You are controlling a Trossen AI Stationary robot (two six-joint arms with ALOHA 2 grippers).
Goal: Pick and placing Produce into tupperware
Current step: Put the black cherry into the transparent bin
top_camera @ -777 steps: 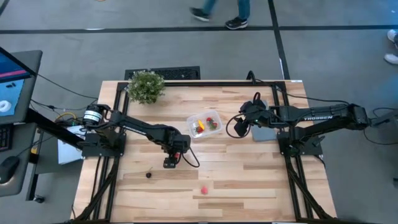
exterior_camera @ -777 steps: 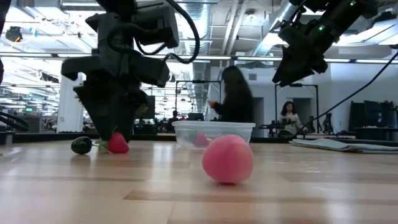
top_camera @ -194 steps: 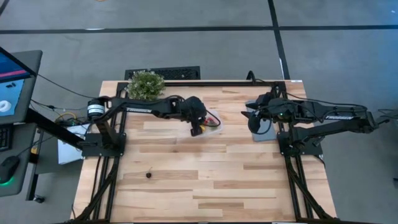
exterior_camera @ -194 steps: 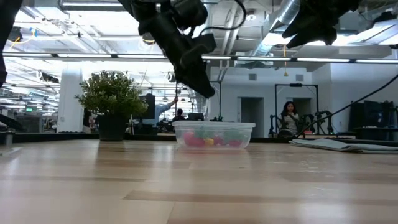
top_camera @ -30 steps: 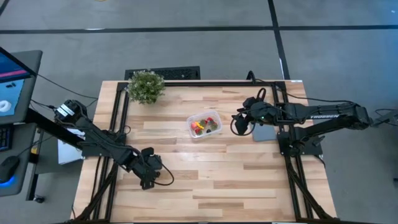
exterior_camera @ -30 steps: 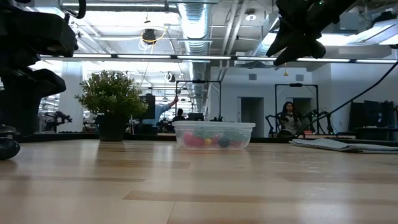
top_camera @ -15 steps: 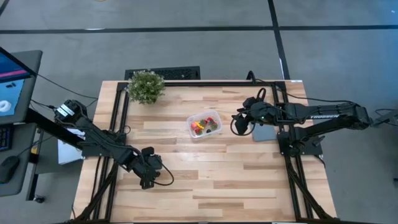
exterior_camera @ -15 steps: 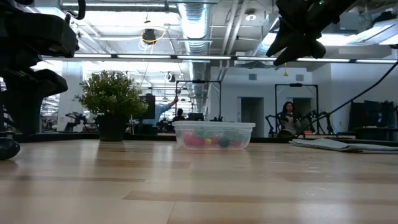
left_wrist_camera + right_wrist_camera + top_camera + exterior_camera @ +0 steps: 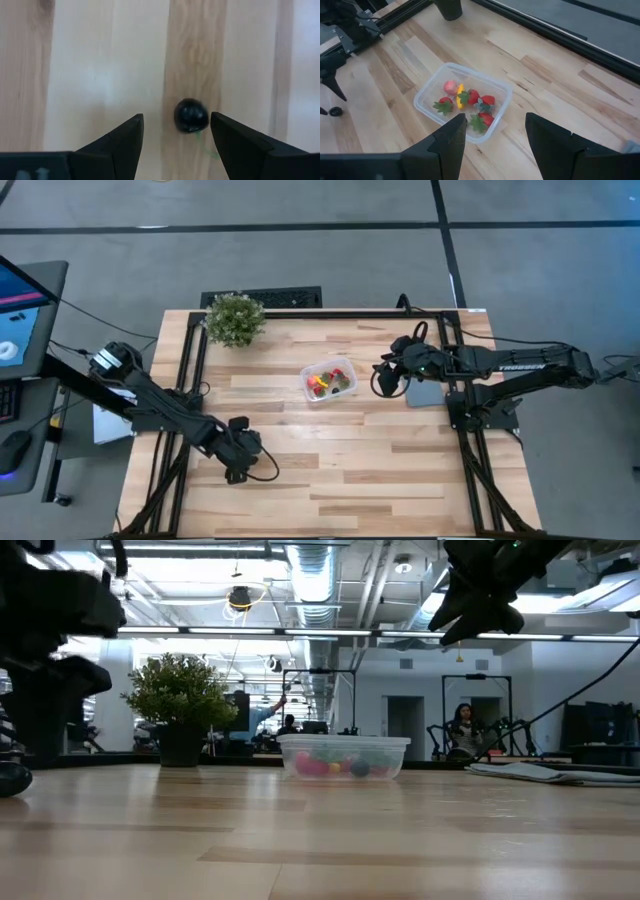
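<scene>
The tupperware [image 9: 329, 380] is a clear tub standing on the table's far middle, also seen in the low view [image 9: 343, 755] and the right wrist view [image 9: 465, 102]. Inside it lie several red strawberries, a yellow-orange piece and a pink one. One dark round berry [image 9: 190, 115] rests on the wood near the table's near-left part, at the low view's left edge [image 9: 12, 778]. My left gripper [image 9: 176, 116] is open above it, pointing down, one finger on each side and not touching; in the high view this gripper [image 9: 236, 470] hides the berry. My right gripper [image 9: 495, 135] is open, hovering right of the tub [image 9: 380, 380].
A bushy potted plant [image 9: 235, 318] stands at the far-left corner. A flat grey slab [image 9: 425, 392] lies under the right arm at the table's right edge. People show in the room behind the table [image 9: 463, 730]. Bare wood stretches across the near half.
</scene>
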